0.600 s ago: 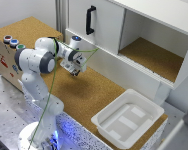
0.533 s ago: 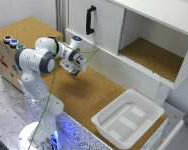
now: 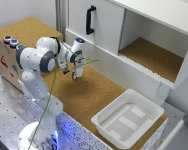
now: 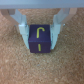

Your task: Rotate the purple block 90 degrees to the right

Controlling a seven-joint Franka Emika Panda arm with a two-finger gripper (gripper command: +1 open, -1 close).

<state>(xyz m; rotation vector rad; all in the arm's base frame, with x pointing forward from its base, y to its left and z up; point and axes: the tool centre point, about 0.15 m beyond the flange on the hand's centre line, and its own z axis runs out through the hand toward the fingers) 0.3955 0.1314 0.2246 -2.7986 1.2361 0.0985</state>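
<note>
The purple block point(image 4: 40, 40) is a small dark cube with a yellow mark on its top face, held above the cork surface. In the wrist view it sits between my two fingers point(image 4: 22, 31), which press against its two opposite sides. My gripper point(image 4: 40, 42) is shut on it. In the exterior view my gripper point(image 3: 77, 75) points down at the cork counter in front of the white cabinet, and the block is hidden by the fingers there.
A white bin point(image 3: 128, 120) stands on the cork counter toward the exterior view's right. A white cabinet point(image 3: 109, 30) with a black handle point(image 3: 89, 19) and an open shelf rises behind my gripper. Round coloured buttons point(image 3: 10, 41) sit on a box at the left.
My gripper has turned somewhat; otherwise the scene looks the same.
</note>
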